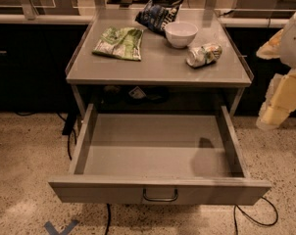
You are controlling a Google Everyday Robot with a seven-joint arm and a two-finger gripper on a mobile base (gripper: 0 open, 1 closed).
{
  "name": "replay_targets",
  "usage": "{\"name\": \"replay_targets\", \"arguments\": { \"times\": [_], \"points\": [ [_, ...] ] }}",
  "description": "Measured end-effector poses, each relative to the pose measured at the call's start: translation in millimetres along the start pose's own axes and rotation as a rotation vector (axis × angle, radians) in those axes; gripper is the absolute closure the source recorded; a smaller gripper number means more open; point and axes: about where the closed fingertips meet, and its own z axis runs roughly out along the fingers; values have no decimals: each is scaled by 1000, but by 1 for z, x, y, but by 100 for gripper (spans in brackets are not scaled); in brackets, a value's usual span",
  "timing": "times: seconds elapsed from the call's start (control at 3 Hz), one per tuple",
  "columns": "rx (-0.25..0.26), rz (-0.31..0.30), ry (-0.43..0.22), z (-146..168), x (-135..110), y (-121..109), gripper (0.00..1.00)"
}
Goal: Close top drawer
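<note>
The top drawer (158,151) is pulled far out of the grey metal table, its plain grey interior empty. Its flat front panel (89,192) faces me, with a small dark wire handle (160,196) at the centre. My gripper (273,114) is the cream-coloured end of the arm at the right edge of the camera view. It hangs beside the drawer's right wall, apart from it and higher than the front panel. It holds nothing that I can see.
The tabletop (158,65) carries a green chip bag (119,43), a dark snack bag (158,14), a white bowl (181,33) and a crushed can (203,54). Cables (256,219) lie on the speckled floor. Dark counters stand behind.
</note>
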Motion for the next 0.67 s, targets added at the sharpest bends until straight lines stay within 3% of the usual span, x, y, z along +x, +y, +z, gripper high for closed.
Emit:
{"name": "replay_targets", "arguments": {
  "times": [0.67],
  "points": [
    [12,16,-6,14,-1,9,63]
  ]
}}
